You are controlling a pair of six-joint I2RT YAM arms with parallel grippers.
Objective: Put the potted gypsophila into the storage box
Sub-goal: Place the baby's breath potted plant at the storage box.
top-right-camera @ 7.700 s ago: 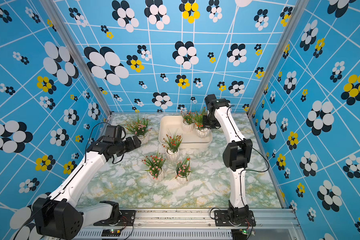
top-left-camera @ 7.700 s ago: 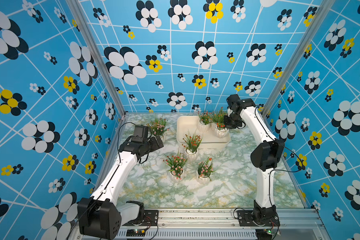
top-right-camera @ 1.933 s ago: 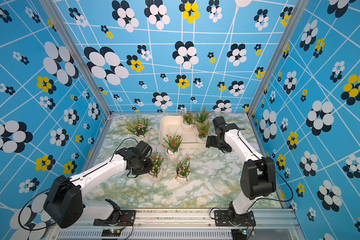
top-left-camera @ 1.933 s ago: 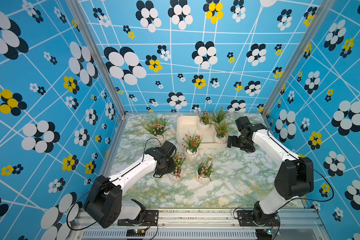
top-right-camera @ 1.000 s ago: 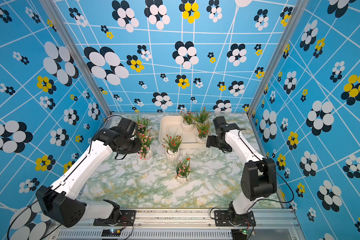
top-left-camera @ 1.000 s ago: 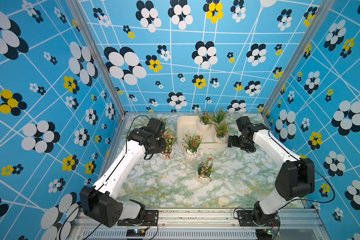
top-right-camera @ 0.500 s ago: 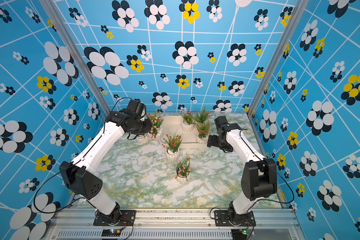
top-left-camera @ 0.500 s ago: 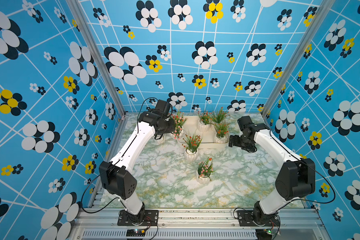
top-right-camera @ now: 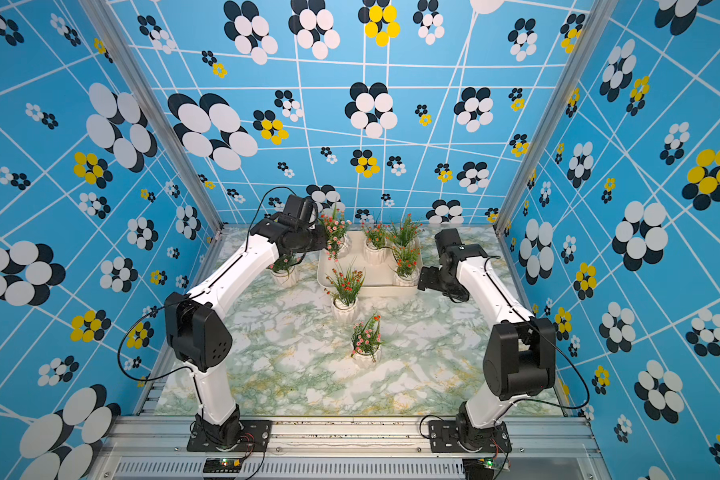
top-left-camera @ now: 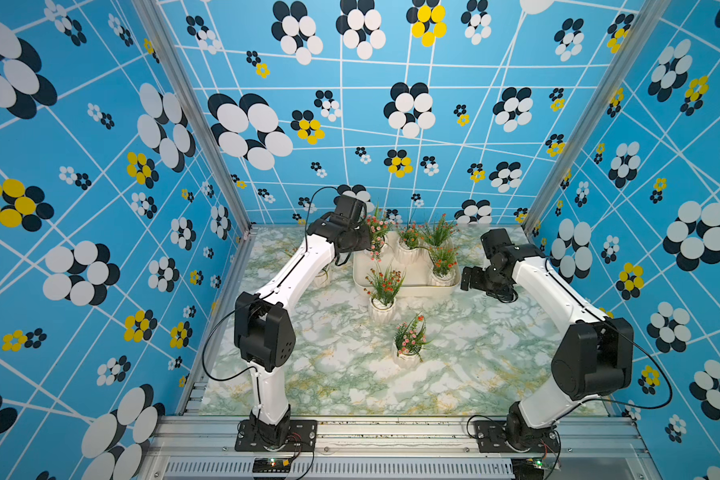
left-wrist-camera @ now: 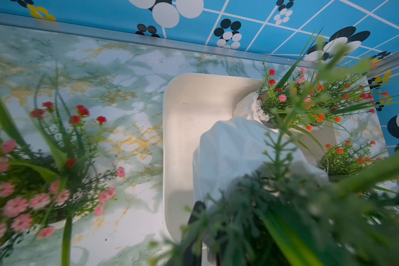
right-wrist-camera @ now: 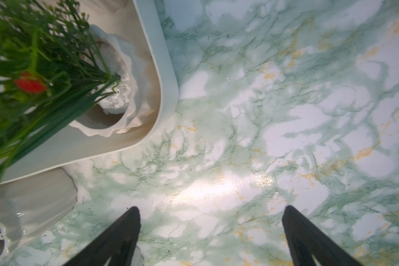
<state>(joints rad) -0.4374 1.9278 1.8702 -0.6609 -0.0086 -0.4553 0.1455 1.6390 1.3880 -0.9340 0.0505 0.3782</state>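
1. The left hand (top-left-camera: 365,244) was shut tight on the potted gypsophila (top-left-camera: 378,230), up over the far left corner of the storage box (top-left-camera: 416,291).
2. The right hand (right-wrist-camera: 211,208) had its fingers wide apart and held nothing. It was low over the worktop (top-left-camera: 350,374), by the box's near right corner.
3. The pot looked light and hard, maybe slippery. The stems looked soft and bendy.
4. I think the pot's side was the best place to hold, not the flowers.

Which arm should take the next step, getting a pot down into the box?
Left. The left hand is shut on a potted gypsophila over the storage box; the right hand is open and empty beside the box.
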